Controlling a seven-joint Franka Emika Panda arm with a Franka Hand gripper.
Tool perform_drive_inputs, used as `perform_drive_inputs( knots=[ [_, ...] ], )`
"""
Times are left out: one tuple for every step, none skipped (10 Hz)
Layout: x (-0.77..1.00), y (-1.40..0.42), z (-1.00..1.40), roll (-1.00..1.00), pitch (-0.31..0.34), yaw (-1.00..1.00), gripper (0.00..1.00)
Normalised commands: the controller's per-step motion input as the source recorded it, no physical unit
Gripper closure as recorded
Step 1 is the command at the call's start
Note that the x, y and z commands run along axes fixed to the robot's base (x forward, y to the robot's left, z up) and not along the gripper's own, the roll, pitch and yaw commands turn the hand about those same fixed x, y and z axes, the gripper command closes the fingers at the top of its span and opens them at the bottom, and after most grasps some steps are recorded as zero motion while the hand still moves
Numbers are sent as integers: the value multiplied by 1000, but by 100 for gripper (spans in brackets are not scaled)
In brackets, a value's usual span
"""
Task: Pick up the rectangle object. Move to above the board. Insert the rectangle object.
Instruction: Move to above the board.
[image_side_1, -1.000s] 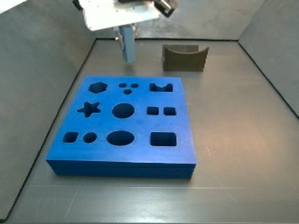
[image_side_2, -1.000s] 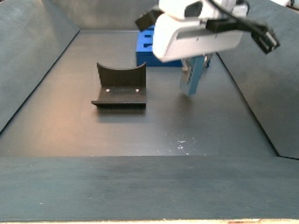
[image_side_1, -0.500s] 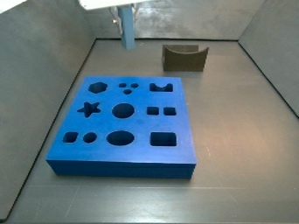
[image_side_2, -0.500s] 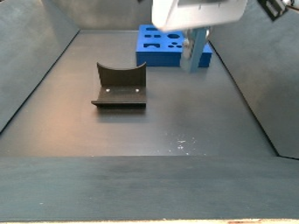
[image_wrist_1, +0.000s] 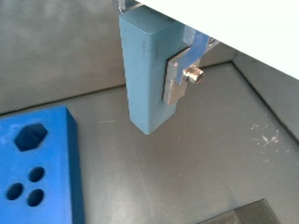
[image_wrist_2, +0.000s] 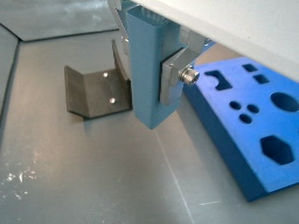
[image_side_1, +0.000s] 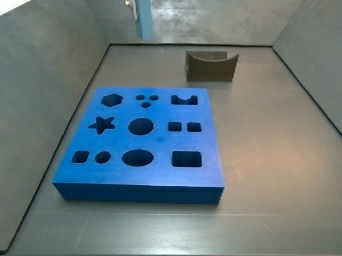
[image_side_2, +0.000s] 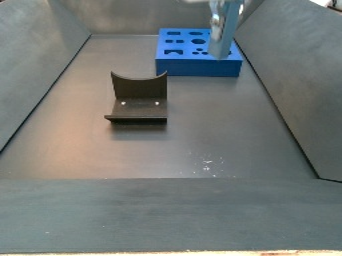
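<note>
My gripper is shut on the rectangle object, a tall pale blue-grey bar that hangs upright, well above the floor. In both wrist views a silver finger plate presses one side of the bar. In both side views only the bar's lower part shows at the upper edge; the gripper body is out of frame. The board, a thick bright blue slab with shaped holes, lies flat on the floor, beside and below the bar. It also shows in the other views.
The fixture, a dark bracket with a curved notch, stands on the floor beyond the board's far end; it also shows in other views. Sloped grey walls enclose the floor on all sides.
The gripper has risen with the bar. Its white body has left the top of both side views, and only the bar's lower part still shows.
</note>
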Motion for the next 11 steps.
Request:
perform_drive_inputs(
  knots=[
    [4, -151, 1000, 232, 153, 47, 100],
    [7, -138, 1000, 202, 147, 44, 100],
    [7, -133, 1000, 201, 151, 45, 100],
    [9, -129, 1000, 204, 146, 46, 100],
    [11, -118, 1000, 207, 146, 49, 100],
    [12, -110, 1000, 208, 148, 51, 100],
    [15, -95, 1000, 204, 152, 51, 100],
    [18, -87, 1000, 201, 153, 50, 100],
    [19, -78, 1000, 198, 151, 53, 100],
    [18, -67, 923, 197, 151, 54, 100],
    [15, -43, 720, 194, 148, 57, 100]
  ],
)
